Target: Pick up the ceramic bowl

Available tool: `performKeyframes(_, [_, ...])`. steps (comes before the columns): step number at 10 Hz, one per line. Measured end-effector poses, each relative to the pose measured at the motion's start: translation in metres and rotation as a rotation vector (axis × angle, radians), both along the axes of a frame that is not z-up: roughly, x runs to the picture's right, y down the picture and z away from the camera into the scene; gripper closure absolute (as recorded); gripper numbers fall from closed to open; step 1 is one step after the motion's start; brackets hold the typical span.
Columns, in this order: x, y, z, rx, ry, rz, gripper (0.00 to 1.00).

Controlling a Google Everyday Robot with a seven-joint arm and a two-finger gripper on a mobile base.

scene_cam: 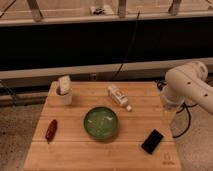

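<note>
Bowl (101, 122) sits upright at the centre of the wooden table (75, 156), free of contact. Bottle (118, 96) lies behind it to the right; phone (152, 141) front right; cup (64, 92) back left. Gripper (170, 108) is under the white arm (187, 85) at the table's right edge, well apart from the bowl. Its state: cannot tell.

1 high downward view; jaws unseen, right

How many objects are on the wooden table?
5: the ceramic bowl at centre, white cup back left, bottle behind the bowl, red item front left, black phone front right. None seems hidden. The gripper is under the arm, right; its jaws are unseen.
</note>
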State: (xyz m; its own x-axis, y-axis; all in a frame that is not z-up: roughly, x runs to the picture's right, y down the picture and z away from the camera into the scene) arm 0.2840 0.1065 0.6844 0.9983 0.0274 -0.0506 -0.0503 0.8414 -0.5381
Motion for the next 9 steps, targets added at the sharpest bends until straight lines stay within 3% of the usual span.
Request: performKeyframes(9, [-0.076, 0.014, 0.006, 0.006, -0.090, -0.254, 0.20])
